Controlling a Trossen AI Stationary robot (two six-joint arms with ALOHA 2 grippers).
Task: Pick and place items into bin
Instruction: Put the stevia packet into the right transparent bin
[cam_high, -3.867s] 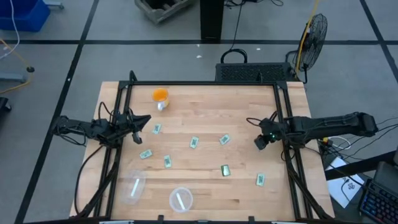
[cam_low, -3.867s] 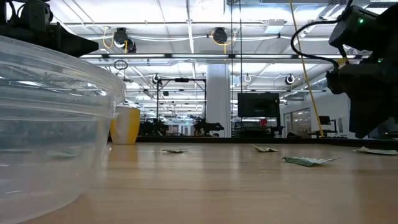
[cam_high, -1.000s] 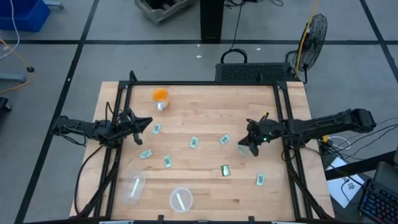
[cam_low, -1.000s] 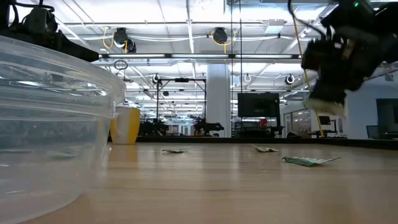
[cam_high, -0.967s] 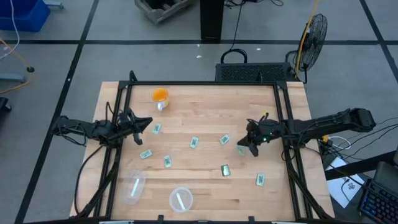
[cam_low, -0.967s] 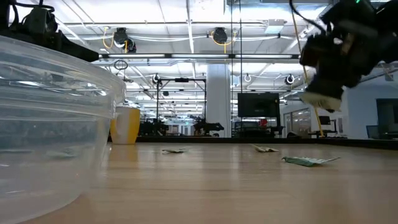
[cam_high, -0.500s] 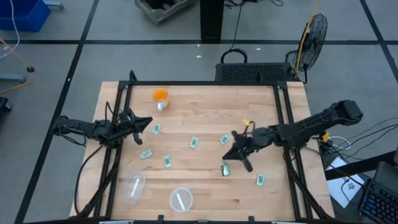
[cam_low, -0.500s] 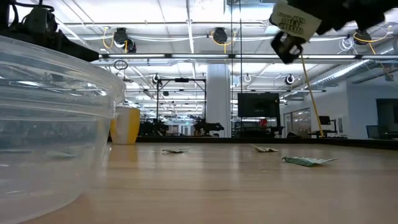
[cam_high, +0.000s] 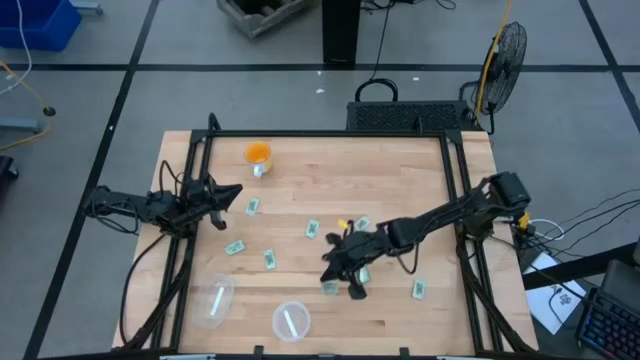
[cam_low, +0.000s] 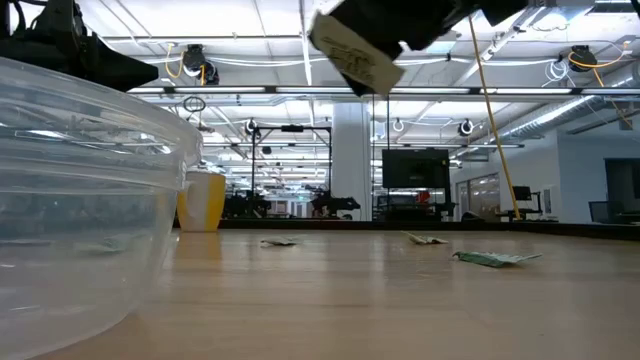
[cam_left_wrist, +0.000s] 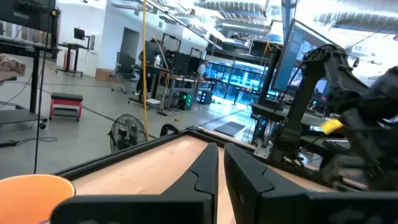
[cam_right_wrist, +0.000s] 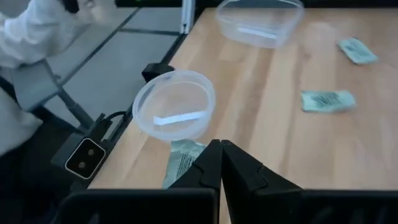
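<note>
Several small pale green packets lie flat on the wooden table (cam_high: 300, 180), among them one (cam_high: 313, 229) at the middle and one (cam_high: 418, 289) at the near right. A clear round bin (cam_high: 290, 318) stands at the near edge, seen also in the right wrist view (cam_right_wrist: 174, 112). My right gripper (cam_high: 340, 272) reaches over the table's middle, above and short of the bin, shut on a packet (cam_right_wrist: 180, 163). My left gripper (cam_high: 236, 194) waits at the left side, shut and holding nothing (cam_left_wrist: 220, 165). My right gripper pinches the packet by its upper end (cam_right_wrist: 198, 149) between its two fingers. The fingers slant down toward the table's near left. The packet hangs below them, lifted clear of the table.
A second clear round dish (cam_high: 215, 300) lies left of the bin. An orange cup (cam_high: 258, 153) stands at the far left. Black frame rails (cam_high: 462, 200) run along both table sides. A person's white sleeve (cam_right_wrist: 31, 31) shows beyond the near edge.
My right gripper, staying shut on the packet, has swept from the table's right side toward its left and near edge, nearing the clear bin. The arm has stretched out across the table. The packet has travelled with it, clear of the wood.
</note>
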